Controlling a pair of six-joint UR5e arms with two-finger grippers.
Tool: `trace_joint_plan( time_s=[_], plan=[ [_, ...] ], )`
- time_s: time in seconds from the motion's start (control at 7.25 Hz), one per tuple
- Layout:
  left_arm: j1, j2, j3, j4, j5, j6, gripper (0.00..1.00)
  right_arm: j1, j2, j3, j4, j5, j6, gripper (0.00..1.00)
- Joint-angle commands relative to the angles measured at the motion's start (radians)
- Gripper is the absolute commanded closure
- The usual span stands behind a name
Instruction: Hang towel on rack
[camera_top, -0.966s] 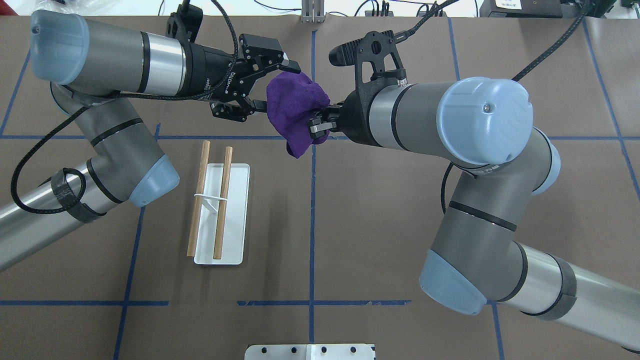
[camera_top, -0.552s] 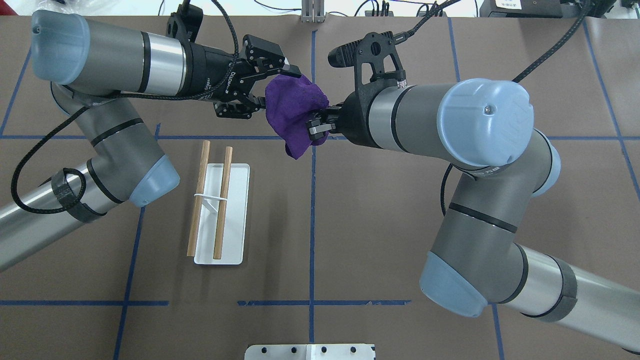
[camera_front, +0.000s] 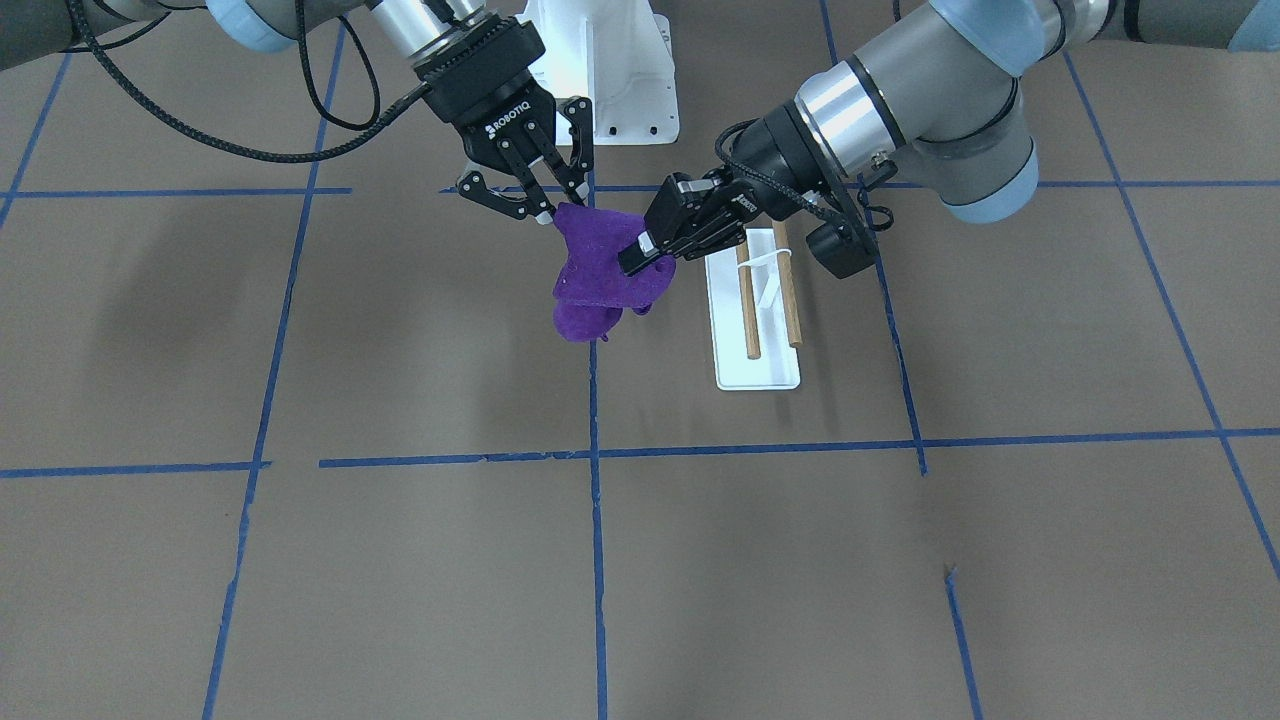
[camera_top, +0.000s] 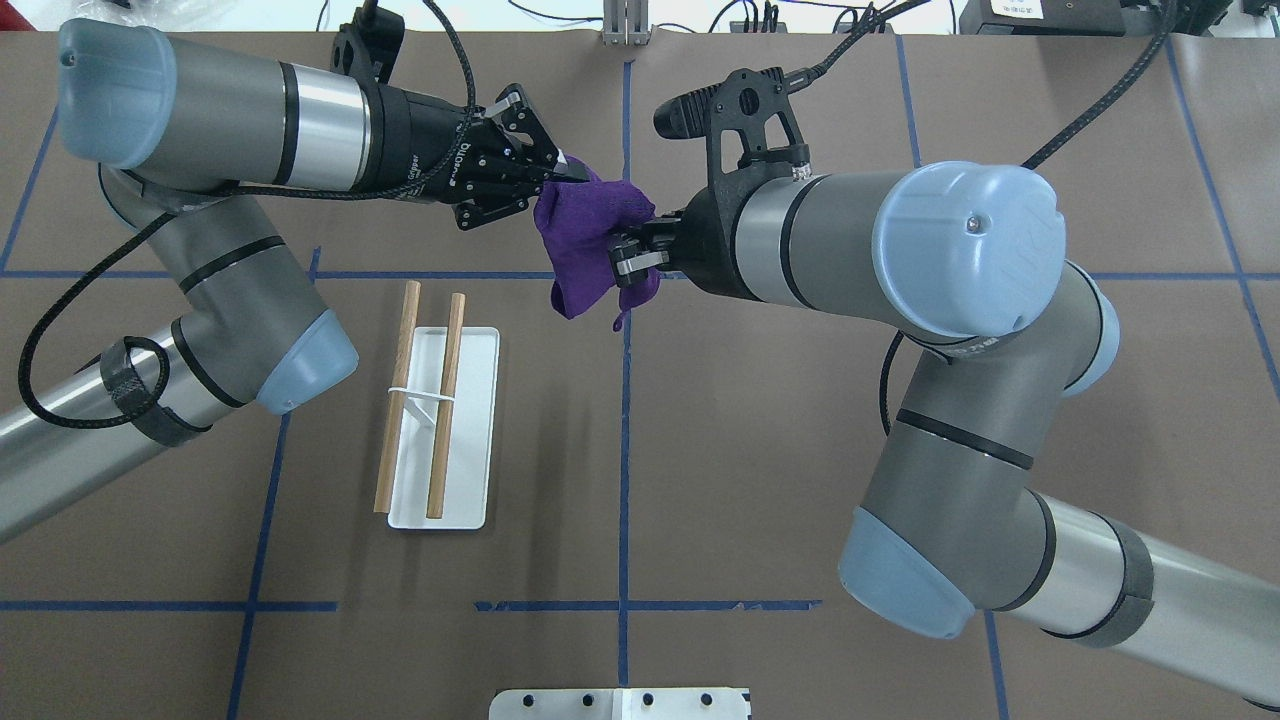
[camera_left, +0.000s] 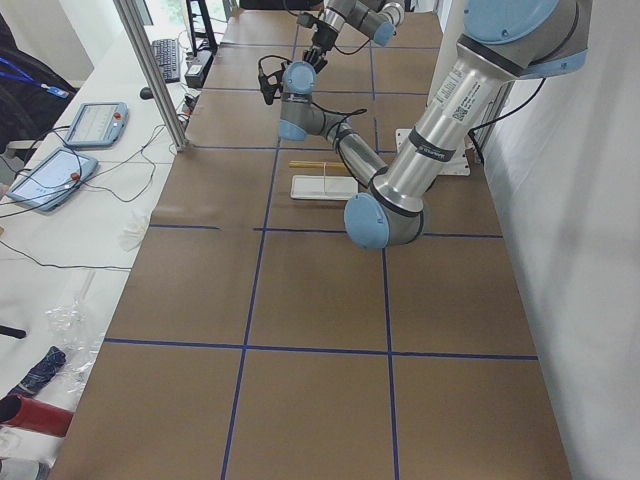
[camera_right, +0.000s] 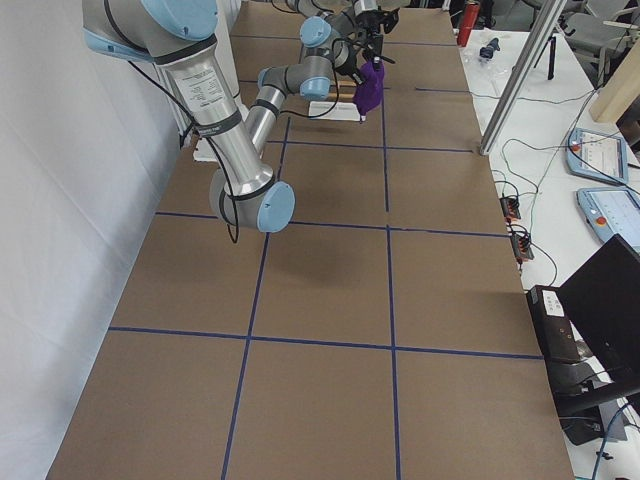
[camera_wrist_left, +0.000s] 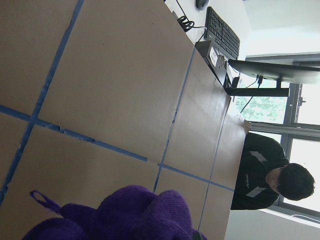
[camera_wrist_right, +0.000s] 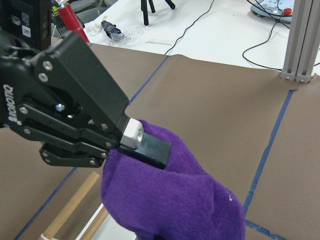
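Left pincer (camera_top: 562, 177) is clamped on the far edge of the bunched purple terry towel (camera_top: 585, 225). The right pincer (camera_top: 622, 262) is opening at its near side, and the cloth hangs in the air between them, well apart from the small white-based rack with two wooden rods (camera_top: 447, 390). Wadded like this, it could slip from a shallow pinch. It could also drape lopsidedly over one rod and tip the light stand onto the brown paper-covered table (camera_top: 700, 450).

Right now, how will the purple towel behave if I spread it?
Probably floppy: the towel sags bunched between the left gripper and right gripper. Likely light, as a fingertip pinch carries it. Its fuzzy weave should resist slipping.
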Motion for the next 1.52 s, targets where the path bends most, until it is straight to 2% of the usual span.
trace_joint_plan(
  time_s=[0.0,0.41,0.69,0.97,1.1,1.24,1.38],
  plan=[
    [-0.002,0.000,-0.001,0.001,0.000,-0.001,1.00,-0.001,-0.009,0.010,0.000,0.001,0.004,0.00],
    [-0.002,0.000,-0.001,0.001,0.000,0.001,1.00,0.003,-0.018,0.015,-0.003,0.007,0.004,0.00],
    [-0.003,0.002,-0.001,0.003,0.000,0.002,1.00,0.003,-0.067,0.068,-0.013,0.018,0.003,0.00],
    [-0.005,0.000,-0.002,0.006,-0.003,-0.001,1.00,0.043,-0.158,0.119,-0.014,0.101,0.003,0.00],
    [-0.002,0.003,-0.014,0.007,0.000,-0.010,1.00,0.100,-0.200,0.119,-0.019,0.176,0.003,0.00],
    [-0.002,0.014,-0.045,0.023,0.002,-0.019,1.00,0.182,-0.226,0.121,-0.070,0.277,0.003,0.00],
    [0.000,0.012,-0.077,0.100,0.009,-0.019,1.00,0.256,-0.243,0.122,-0.145,0.357,0.001,0.00]
  ],
)
